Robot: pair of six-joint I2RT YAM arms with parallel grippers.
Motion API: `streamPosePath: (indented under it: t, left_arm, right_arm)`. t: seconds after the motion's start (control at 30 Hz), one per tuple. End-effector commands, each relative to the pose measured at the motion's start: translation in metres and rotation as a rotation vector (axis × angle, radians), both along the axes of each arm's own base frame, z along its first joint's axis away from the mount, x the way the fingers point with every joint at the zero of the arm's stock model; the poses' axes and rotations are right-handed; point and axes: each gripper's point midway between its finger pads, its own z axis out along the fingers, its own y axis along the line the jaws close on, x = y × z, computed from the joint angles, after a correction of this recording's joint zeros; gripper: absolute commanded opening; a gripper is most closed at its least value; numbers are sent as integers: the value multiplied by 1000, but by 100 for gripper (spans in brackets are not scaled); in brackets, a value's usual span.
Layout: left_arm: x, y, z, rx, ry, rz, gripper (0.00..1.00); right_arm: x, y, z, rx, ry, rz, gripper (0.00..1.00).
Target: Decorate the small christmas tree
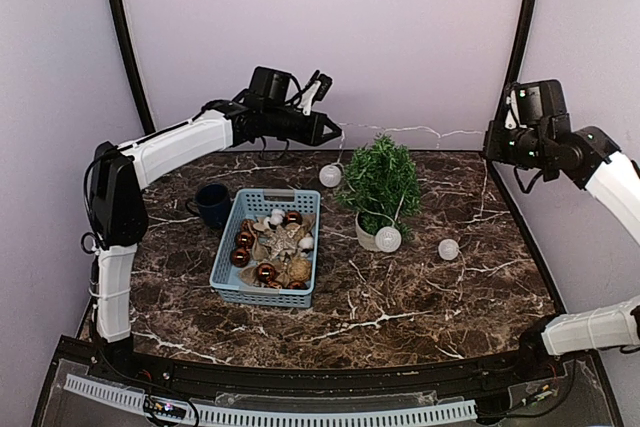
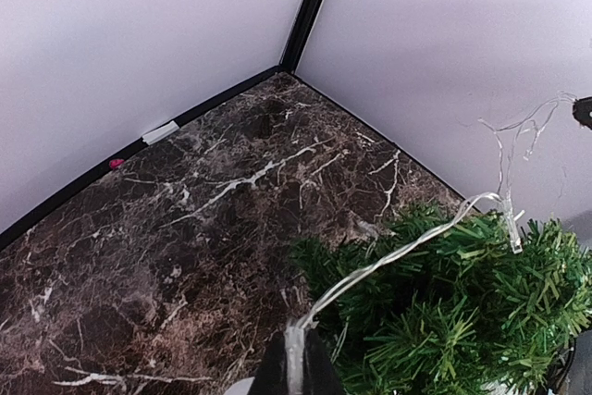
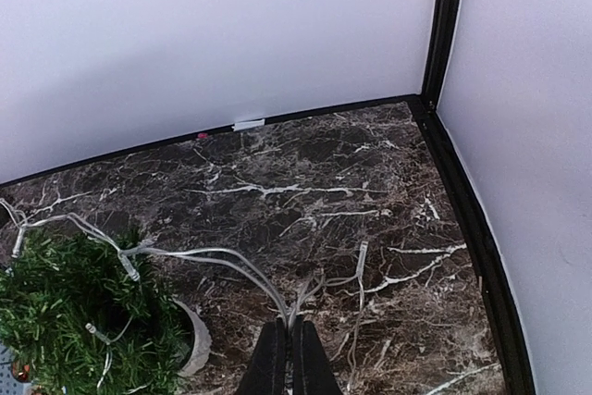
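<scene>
**Lights half-draped on the small christmas tree (image 1: 380,182)**
Left jaws and right jaws each clamp the light string (image 1: 387,239) on either side of it, high over the worktop; baubles (image 1: 265,272) in the blue basket (image 1: 262,295) not yet hung.

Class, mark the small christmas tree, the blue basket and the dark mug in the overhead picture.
small christmas tree (image 1: 380,179): top external view, green branches.
blue basket (image 1: 262,296): top external view, near wall.
dark mug (image 1: 212,205): top external view, its body.

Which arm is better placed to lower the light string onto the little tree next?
Probably left: the left gripper, shut on the light string, hangs close by the small christmas tree; the right gripper holds its end farther off.
</scene>
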Motion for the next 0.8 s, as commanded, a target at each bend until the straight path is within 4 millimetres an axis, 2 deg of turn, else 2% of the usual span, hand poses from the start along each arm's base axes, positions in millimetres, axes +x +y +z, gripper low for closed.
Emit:
streamPosePath:
  t: [0.0,0.23,0.33,0.47,0.73,0.77]
  left_arm:
    - [1,-14,22,-80,-54,-74,0]
    - [-2,-29,14,-147,-24,-148,3]
    - [0,-31,8,-142,-17,-146,13]
    - [-2,-31,12,-144,-22,-161,29]
    - [-2,-18,27,-95,-62,-106,41]
    - [-4,-15,33,-94,-73,-102,44]
  right_arm:
    - [3,-7,-8,16,9,12,0]
    - [-17,-20,-16,35,49,-19,0]
    - [-28,-23,-12,57,49,-22,0]
    - [-38,-23,-12,68,66,-13,0]
    - [-50,-25,-8,79,64,-1,0]
    - [-50,-28,-8,67,66,-10,0]
